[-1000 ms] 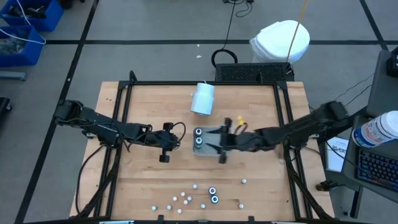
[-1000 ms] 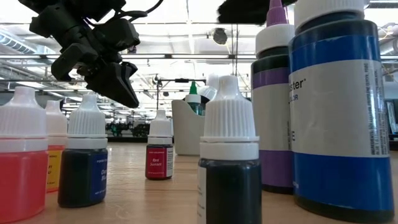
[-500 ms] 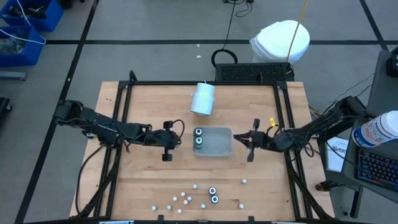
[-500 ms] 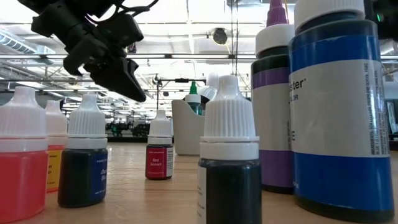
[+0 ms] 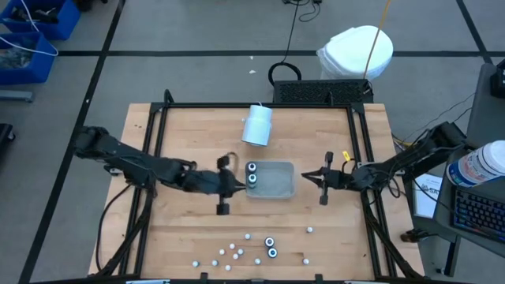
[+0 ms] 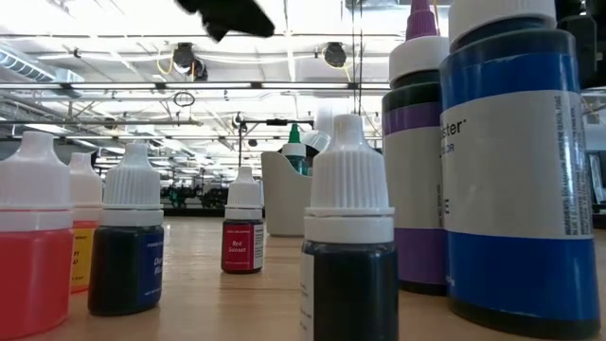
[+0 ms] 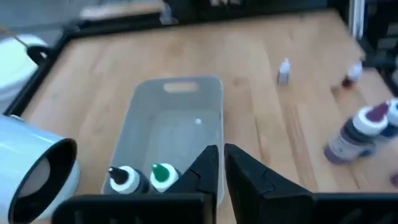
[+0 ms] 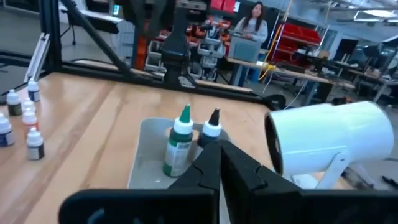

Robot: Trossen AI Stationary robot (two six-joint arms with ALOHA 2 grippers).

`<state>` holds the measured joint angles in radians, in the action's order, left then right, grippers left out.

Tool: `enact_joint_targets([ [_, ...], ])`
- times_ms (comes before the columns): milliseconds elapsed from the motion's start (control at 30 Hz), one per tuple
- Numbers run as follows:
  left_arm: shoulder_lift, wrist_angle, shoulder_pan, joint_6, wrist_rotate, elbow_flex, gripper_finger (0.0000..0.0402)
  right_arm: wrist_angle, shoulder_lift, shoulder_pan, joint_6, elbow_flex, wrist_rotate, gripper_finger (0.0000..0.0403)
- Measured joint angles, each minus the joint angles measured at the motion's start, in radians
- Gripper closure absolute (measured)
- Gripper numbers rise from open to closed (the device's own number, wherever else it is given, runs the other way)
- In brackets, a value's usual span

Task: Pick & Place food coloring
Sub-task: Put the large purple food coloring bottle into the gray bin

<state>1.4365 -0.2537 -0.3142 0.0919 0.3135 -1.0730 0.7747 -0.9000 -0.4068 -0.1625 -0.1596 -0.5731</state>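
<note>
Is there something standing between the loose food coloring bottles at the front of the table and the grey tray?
Nothing visible does. Bare wood lies between the loose bottles at the table's front edge and the tray, which already holds two bottles. The left gripper hovers at the tray's left end.

A pale wooden table (image 5: 181,134) framed by black rails carries a grey tray (image 5: 278,188) near its middle, a pale blue-white cylinder (image 5: 256,125) lying on its side behind the tray, and a loose scatter of small food coloring bottles (image 5: 251,251) along the front edge.
</note>
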Motion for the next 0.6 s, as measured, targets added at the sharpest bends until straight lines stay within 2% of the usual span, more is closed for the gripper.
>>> enact_joint_targets([
  [133,0.168,-0.15,-0.029,-0.021,-0.102,-0.269,0.0397,-0.014,0.01,-0.001,-0.007,0.0,0.001,0.0402],
  [233,0.3,-0.267,-0.056,-0.073,-0.191,-0.464,0.0385,-0.016,0.01,-0.001,-0.006,0.0,0.002,0.0402],
  [400,0.506,-0.465,-0.11,-0.255,-0.215,-0.691,0.0344,-0.016,0.01,-0.001,0.03,0.0,0.022,0.0402],
  [600,0.691,-0.595,-0.144,-0.274,-0.159,-0.859,0.0257,-0.016,0.01,-0.001,0.035,0.0,0.078,0.0402],
])
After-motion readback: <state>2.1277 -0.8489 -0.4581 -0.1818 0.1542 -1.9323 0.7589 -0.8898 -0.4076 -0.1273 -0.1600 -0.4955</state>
